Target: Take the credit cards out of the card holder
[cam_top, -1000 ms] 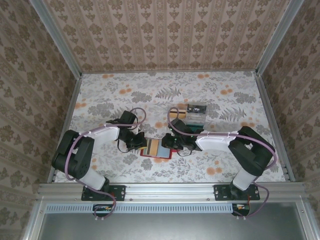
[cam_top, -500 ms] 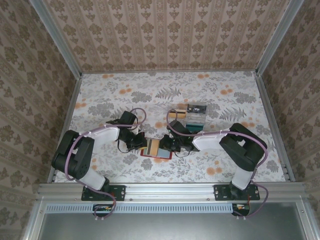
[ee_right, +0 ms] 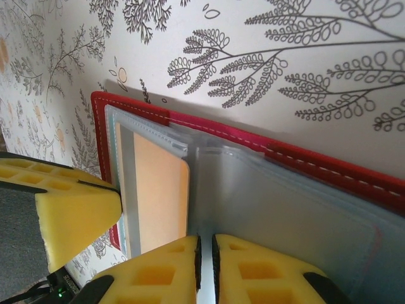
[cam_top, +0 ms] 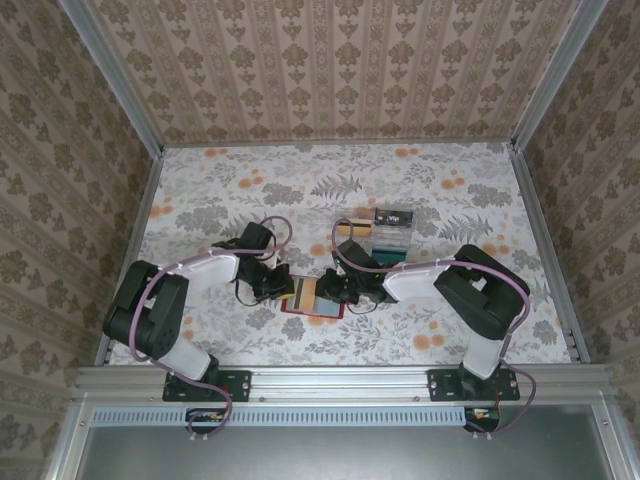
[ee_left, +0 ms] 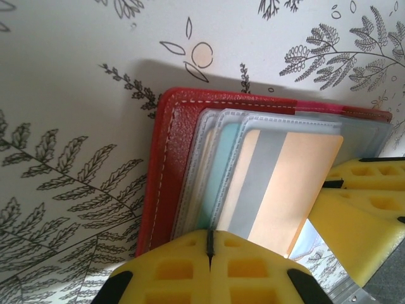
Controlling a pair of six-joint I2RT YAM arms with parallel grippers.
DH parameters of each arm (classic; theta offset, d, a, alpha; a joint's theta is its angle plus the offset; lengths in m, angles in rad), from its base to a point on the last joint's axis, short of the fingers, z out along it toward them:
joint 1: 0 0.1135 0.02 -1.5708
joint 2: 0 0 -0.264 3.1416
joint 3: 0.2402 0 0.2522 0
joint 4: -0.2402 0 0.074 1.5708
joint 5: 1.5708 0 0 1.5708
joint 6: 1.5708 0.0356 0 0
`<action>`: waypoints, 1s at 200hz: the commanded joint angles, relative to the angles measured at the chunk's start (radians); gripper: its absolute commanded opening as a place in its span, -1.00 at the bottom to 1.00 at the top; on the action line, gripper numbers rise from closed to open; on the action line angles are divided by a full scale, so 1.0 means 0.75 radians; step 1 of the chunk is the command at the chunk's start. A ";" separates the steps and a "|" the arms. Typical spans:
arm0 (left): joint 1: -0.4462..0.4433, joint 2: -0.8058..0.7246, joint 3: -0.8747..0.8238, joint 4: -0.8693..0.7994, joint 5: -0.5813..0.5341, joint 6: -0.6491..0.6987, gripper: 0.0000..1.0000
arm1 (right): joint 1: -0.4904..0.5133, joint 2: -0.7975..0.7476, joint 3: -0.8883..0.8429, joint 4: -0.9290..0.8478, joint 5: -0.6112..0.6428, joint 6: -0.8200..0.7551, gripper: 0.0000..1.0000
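The red card holder [cam_top: 322,308] lies open near the table's front, between the two grippers. Its clear sleeves fan out in the left wrist view; one holds a tan-gold credit card [ee_left: 285,183] with a grey stripe, and a teal card [ee_left: 221,164] shows beneath it. My left gripper [ee_left: 210,244] is shut at the holder's [ee_left: 171,152] left edge, a sleeve edge running into its seam. My right gripper [ee_right: 205,253] is closed to a narrow slit on a clear sleeve page [ee_right: 285,215] beside the tan card [ee_right: 161,190]. From above, the left gripper [cam_top: 283,285] and the right gripper [cam_top: 335,288] nearly meet.
Behind the holder a tan card [cam_top: 350,229], a black card [cam_top: 393,215] and a pale stack [cam_top: 390,238] lie on the flowered table [cam_top: 450,180]. Metal rails and papered walls bound the table. The left gripper's yellow finger [ee_right: 69,202] sits close to the right gripper.
The right arm's elbow has swung left and its gripper has crept slightly left over the card holder. The left arm has stayed put.
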 commanded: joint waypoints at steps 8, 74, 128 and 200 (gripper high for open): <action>-0.012 0.009 -0.055 -0.081 -0.090 -0.030 -1.00 | 0.004 -0.073 0.010 -0.061 0.022 -0.025 -0.66; -0.009 0.011 -0.070 -0.067 -0.083 -0.038 -1.00 | 0.005 0.017 0.029 0.024 -0.059 0.013 -0.67; -0.009 0.011 -0.070 -0.065 -0.081 -0.036 -1.00 | 0.006 0.047 0.019 0.044 -0.072 0.029 -0.64; -0.010 0.010 -0.070 -0.069 -0.084 -0.038 -1.00 | 0.004 0.047 0.014 0.063 -0.090 0.030 -0.93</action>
